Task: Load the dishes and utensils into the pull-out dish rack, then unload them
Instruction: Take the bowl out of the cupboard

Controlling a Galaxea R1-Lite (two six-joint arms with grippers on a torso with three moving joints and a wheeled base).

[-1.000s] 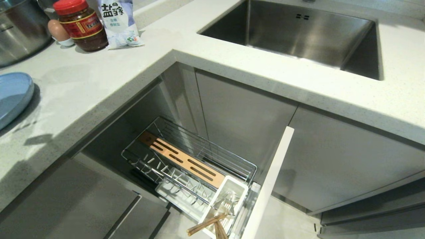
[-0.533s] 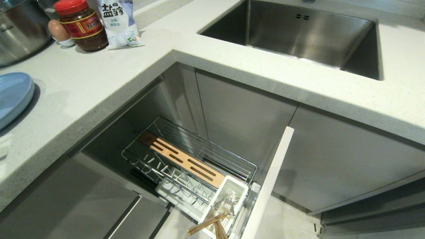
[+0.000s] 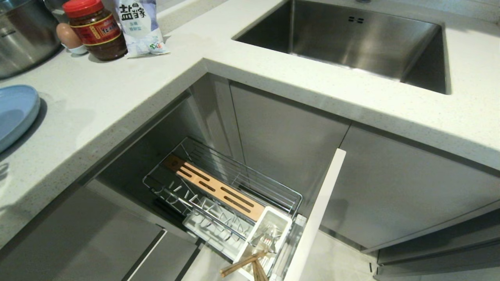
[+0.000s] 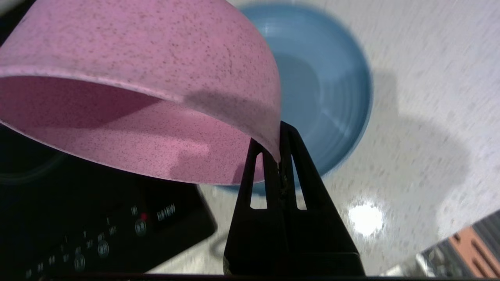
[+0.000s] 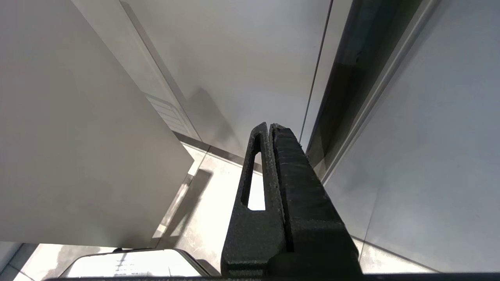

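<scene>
Pale speckled tabletop [image 3: 117, 97] wraps around the corner, and the pull-out dish rack [image 3: 222, 191] stands open below it; its prongs carry no dish, and only the chopsticks [image 3: 244, 264] and some silver cutlery sit in the white caddy [image 3: 265, 234]. A second ago a shadow lay on the tabletop near the blue plate [image 3: 15, 113]; now it is almost gone. The left tool [image 4: 279, 156] is pressed together on the rim of the pink bowl [image 4: 140, 78]; the plate lies just beyond it, a black cooktop [image 4: 97, 218] beside. I judge the bowl goes next onto the tabletop by the plate, away from the rack; the tabletop edge stands between. The right tool [image 5: 269, 130] hangs closed near cabinet fronts.
</scene>
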